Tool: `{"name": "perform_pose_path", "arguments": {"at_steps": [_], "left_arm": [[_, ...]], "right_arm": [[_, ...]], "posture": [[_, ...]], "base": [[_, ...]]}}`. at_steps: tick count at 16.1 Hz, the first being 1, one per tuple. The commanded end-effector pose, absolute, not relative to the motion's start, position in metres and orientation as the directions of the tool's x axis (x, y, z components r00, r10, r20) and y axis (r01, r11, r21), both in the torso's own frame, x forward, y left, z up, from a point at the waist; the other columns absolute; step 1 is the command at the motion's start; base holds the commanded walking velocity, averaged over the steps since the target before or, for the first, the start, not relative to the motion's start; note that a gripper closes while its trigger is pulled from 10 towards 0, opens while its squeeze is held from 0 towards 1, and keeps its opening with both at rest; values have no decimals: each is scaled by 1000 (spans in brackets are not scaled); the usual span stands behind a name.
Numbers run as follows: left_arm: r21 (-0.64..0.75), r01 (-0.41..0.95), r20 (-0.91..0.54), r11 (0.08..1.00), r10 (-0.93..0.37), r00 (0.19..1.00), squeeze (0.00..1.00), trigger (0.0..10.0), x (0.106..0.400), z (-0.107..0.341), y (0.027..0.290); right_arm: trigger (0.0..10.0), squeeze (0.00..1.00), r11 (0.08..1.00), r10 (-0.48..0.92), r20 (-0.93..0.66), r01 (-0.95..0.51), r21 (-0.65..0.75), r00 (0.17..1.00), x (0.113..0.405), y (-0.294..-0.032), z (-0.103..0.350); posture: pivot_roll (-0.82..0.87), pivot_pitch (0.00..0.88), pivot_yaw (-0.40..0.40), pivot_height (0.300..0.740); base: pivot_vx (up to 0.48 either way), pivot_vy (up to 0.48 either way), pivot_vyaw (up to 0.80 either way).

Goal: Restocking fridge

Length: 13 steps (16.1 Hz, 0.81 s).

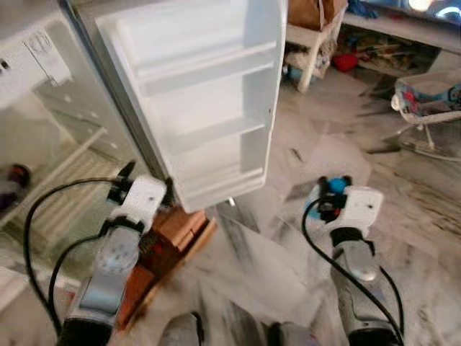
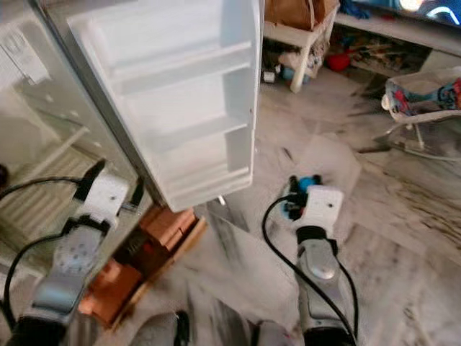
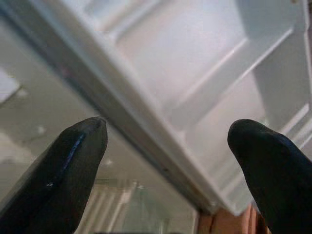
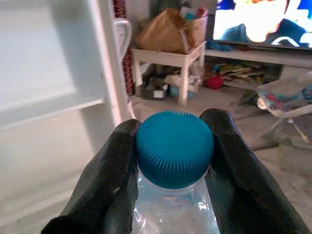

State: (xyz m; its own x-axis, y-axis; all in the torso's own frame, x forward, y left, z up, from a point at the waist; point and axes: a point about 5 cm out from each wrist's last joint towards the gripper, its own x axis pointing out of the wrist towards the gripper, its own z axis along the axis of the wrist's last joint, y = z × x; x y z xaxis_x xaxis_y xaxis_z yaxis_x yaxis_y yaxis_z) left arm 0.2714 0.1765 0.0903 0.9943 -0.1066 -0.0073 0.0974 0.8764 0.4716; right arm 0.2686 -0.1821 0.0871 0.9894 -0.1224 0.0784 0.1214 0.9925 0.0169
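The white fridge door [image 1: 202, 94] stands swung open, its shelves bare. My right gripper [image 1: 333, 189] is shut on a clear plastic bottle with a blue cap [image 4: 174, 148], held low to the right of the door; the cap [image 1: 334, 186] peeks out between the fingers [image 4: 114, 185]. My left gripper [image 1: 148, 179] is open with nothing in it, just left of the door's lower corner beside the fridge body. Its two fingers [image 3: 73, 165] point at the seam between door and cabinet. The fridge interior [image 1: 50, 166] with glass shelves lies at the left.
A wooden crate [image 1: 169, 245] sits on the marble floor [image 1: 274, 274] under the door. A white side table [image 1: 313, 43] with a brown bag, a low TV shelf [image 1: 403, 32] with toys, and a baby bouncer [image 1: 428, 108] stand at the back right.
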Motion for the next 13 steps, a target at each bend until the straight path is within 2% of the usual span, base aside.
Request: {"name": "perform_pose_path", "arguments": {"at_steps": [1, 6, 9, 13], "left_arm": [[475, 111, -34, 873, -108, 994, 0, 10000, 263, 82, 179], [378, 24, -63, 926, 0, 998, 0, 10000, 242, 79, 188], [371, 33, -66, 928, -9, 998, 0, 10000, 236, 77, 184], [357, 38, -61, 933, -17, 998, 0, 10000, 243, 79, 178]], "right_arm": [[10000, 0, 994, -113, 102, 112, 19, 988, 264, -183, 91], [10000, 0, 999, -33, 54, 33, 3, 998, 263, -180, 83], [10000, 0, 1000, 21, 71, -22, 16, 997, 268, -173, 88], [10000, 0, 998, 53, 79, -55, 20, 995, 269, -167, 92]], "posture": [[89, 76, 48, 740], [119, 113, -33, 740], [128, 129, -59, 740], [110, 136, -69, 740]], "base": [[0, 0, 0], [0, 0, 0], [0, 0, 521], [0, -61, 741]]}}
